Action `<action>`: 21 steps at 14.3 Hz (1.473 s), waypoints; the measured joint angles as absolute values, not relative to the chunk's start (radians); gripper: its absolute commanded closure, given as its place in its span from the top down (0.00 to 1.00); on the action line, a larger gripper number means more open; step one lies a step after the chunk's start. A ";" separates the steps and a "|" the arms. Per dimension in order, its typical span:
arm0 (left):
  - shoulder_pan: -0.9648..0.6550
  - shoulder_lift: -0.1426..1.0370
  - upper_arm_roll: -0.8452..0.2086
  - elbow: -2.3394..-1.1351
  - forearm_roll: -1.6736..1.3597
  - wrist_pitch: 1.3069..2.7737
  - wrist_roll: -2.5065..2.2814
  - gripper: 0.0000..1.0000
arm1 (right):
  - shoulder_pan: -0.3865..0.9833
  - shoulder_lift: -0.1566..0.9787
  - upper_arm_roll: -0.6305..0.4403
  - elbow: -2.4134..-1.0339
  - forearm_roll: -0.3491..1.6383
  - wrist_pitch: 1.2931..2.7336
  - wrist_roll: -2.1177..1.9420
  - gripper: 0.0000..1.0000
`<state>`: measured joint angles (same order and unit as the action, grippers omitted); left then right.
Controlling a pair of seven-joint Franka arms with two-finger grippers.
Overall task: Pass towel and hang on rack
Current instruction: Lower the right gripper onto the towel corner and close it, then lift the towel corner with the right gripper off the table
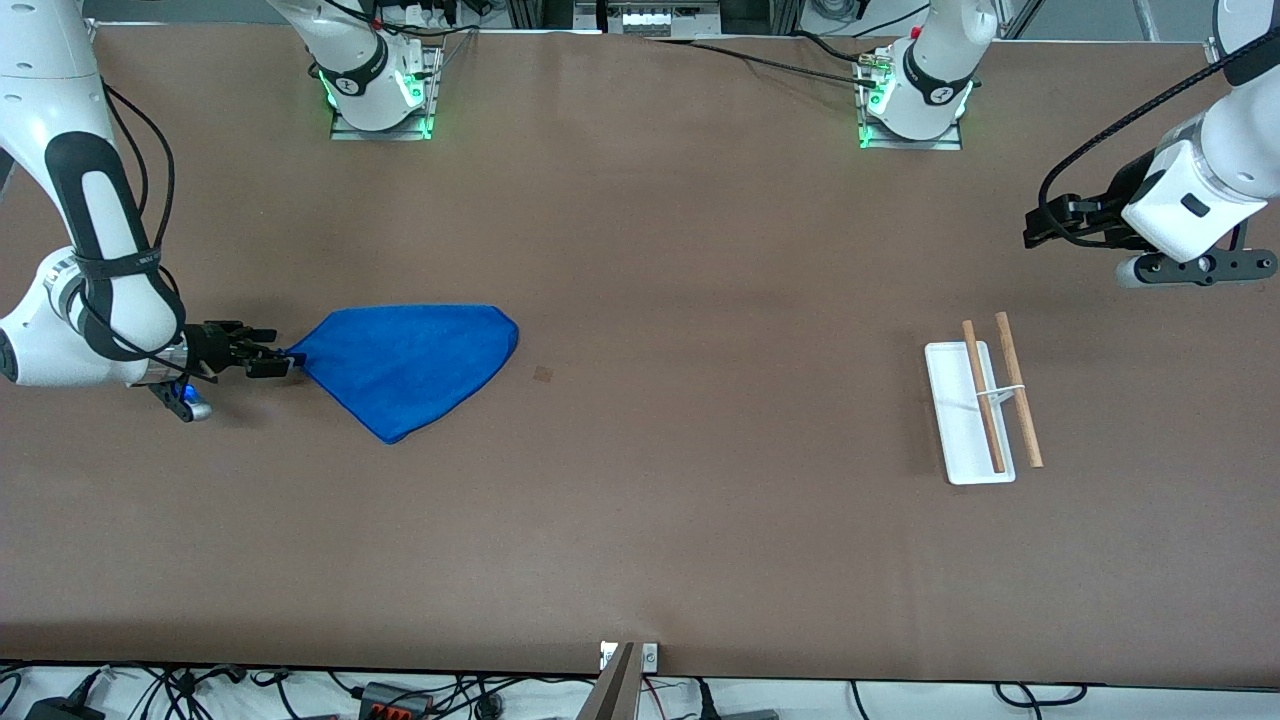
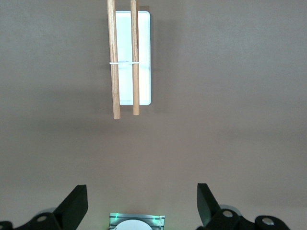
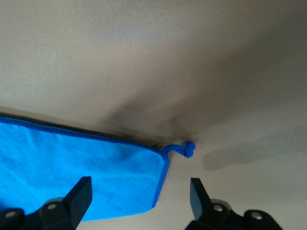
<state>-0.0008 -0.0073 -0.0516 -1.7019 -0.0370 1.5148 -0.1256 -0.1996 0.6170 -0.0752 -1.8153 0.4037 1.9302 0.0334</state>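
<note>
The royal-blue towel [image 1: 410, 366] lies flat on the table toward the right arm's end, folded into a rough triangle. My right gripper [image 1: 268, 358] is open and low at the towel's pointed corner. In the right wrist view the towel's corner [image 3: 86, 172] lies between the open fingers, and its small loop [image 3: 184, 149] sticks out beside it. The rack [image 1: 985, 404] stands toward the left arm's end, with a white base and two wooden bars. My left gripper [image 1: 1045, 228] is open and empty, held up above the table. The left wrist view shows the rack [image 2: 127, 57] ahead.
The brown table [image 1: 700, 300] spreads wide between towel and rack. A small dark mark [image 1: 543, 374] lies near the towel. The arm bases [image 1: 380, 90] stand along the edge farthest from the front camera. Cables run below the near edge.
</note>
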 measured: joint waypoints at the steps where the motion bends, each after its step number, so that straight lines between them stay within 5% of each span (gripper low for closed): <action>1: -0.001 -0.007 -0.052 -1.702 -0.037 1.514 -0.126 1.00 | -0.199 0.619 -0.074 -1.816 0.406 1.931 0.034 0.91; 13: -0.001 -0.007 -0.052 -1.702 -0.037 1.514 -0.126 1.00 | -0.191 0.652 -0.065 -1.817 0.447 1.964 0.039 0.91; 18: -0.001 -0.007 -0.052 -1.702 -0.037 1.514 -0.126 1.00 | -0.189 0.657 -0.065 -1.817 0.450 1.972 0.044 0.84; 21: -0.001 -0.007 -0.052 -1.702 -0.037 1.514 -0.126 1.00 | -0.189 0.658 -0.066 -1.817 0.450 1.972 0.045 0.71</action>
